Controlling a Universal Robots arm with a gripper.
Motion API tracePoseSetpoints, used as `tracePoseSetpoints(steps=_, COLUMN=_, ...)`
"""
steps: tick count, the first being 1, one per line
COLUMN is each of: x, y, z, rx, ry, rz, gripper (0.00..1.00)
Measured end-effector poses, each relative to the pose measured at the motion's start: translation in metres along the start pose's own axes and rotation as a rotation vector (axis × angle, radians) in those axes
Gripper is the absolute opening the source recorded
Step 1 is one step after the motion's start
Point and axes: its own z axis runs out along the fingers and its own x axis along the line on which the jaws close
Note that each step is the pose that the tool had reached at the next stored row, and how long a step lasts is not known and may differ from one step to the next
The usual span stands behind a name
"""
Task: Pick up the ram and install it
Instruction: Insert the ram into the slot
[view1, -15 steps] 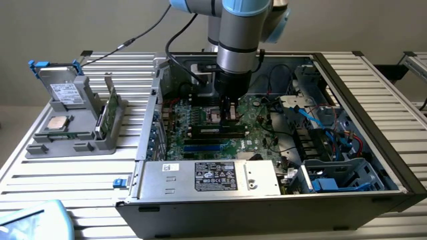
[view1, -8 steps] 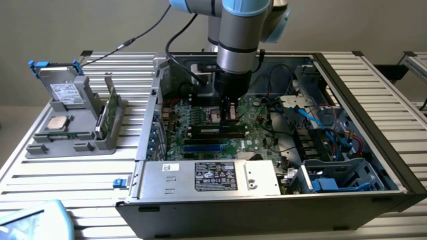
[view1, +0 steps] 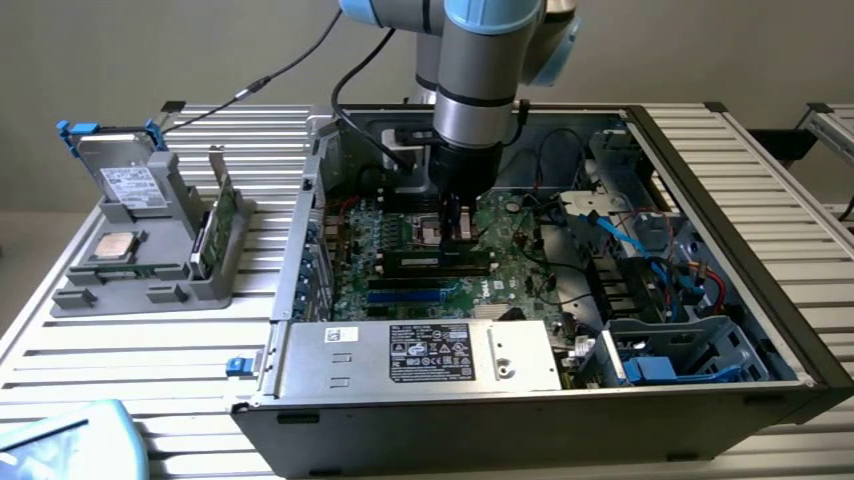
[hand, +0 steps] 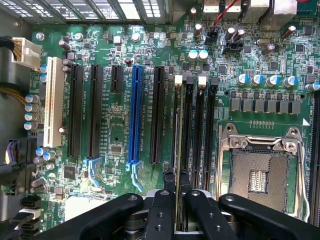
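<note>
Gripper: the black two-finger gripper (hand: 176, 182) sits right under my wrist camera, jaws pinched on the ram. I see nothing slack in the hold.
Ram: the long, thin dark memory stick (hand: 176, 215) shows edge-on between the fingers. It runs in line with the outermost of the four black memory slots (hand: 200, 130), the one farthest from the silver-framed empty processor socket (hand: 260, 170). I cannot tell whether it touches the slot yet.
Position: in the exterior view the gripper stands over the green motherboard (view1: 514, 240) inside the open black computer case (view1: 747, 210). The silver power supply box (view1: 521, 355) is at six o'clock from it. The grey parts tray (view1: 147, 290) is at nine o'clock, outside the case.
Risk, alignment: if the stick sits a little off the slot's line or tilted, pressing would jam one end. That could bend the board or chip the contacts.
Risk, latches: the small white latch (hand: 178, 79) at the slot's end may not be swung out — then the stick would not seat.
Risk, grip: a narrow pinch on a thin edge could let the stick pivot under load.
Risk, neighbours: the fingers are wide, so they may knock the next slot or the long blue expansion slot (hand: 135, 115) if I drift sideways.
Writing, power supply: a black-and-white sticker (view1: 430, 352) is there, but its text is too small for me to read.
Writing, board: there is white print beside the slots, and only the Dell name is legible.
Brands: I can make out Dell.
</note>
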Motion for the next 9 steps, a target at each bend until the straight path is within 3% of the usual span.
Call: tracePoseSetpoints(steps=9, x=-0.0007, y=-0.0001, z=0.0010, rx=0.0000, ry=0.0000, rz=0.000, gripper=0.14)
